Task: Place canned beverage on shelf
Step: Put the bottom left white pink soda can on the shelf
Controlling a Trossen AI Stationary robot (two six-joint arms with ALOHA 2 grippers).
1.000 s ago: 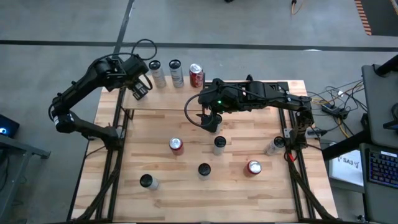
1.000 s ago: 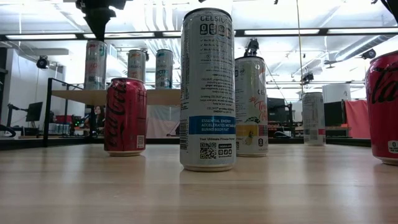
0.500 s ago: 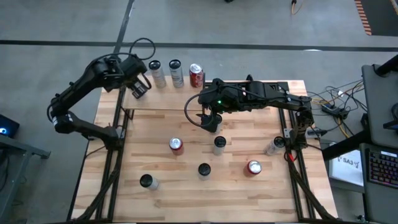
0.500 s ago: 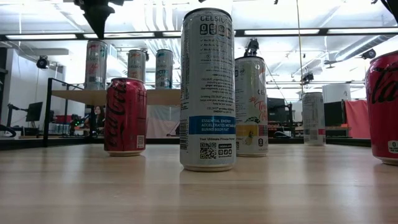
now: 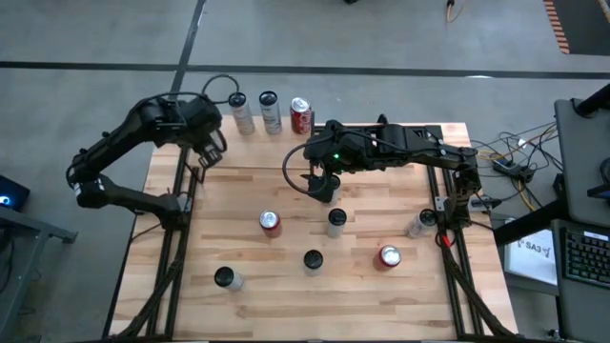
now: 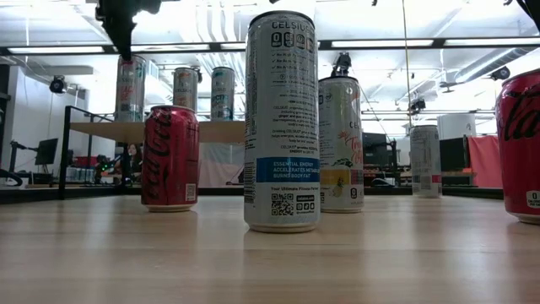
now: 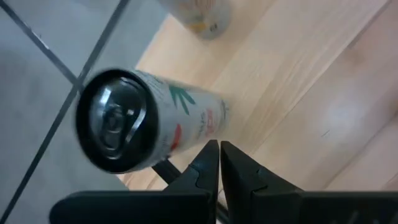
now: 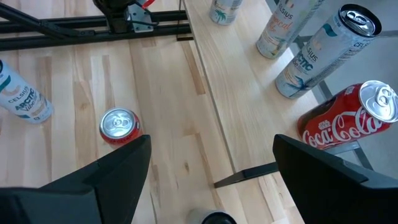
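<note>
The shelf (image 5: 257,152) stands along the table's far side and several cans stand upright on it. The leftmost is a white can with a black top (image 7: 124,121) (image 6: 129,89). My left gripper (image 7: 219,149) (image 6: 118,25) hovers shut just above and beside this can, touching nothing. A red cola can (image 8: 345,127) (image 5: 301,116) stands at the row's right end. My right gripper (image 8: 211,174) (image 5: 324,186) hangs open and empty over the table just in front of the shelf. More cans stand on the tabletop, among them a red one (image 5: 271,222) (image 8: 120,124).
Loose upright cans dot the tabletop: white ones (image 5: 335,221), (image 5: 313,259), (image 5: 225,277), (image 5: 421,222) and a second red one (image 5: 389,255). A tall white can (image 6: 282,118) fills the low view's middle. Black frame posts (image 5: 181,205) flank the table's left and right edges.
My left gripper, shut throughout, has drawn away from the row of cans on the shelf toward the table's left and near side, sinking a little and turning at the wrist. The cans have kept still.
</note>
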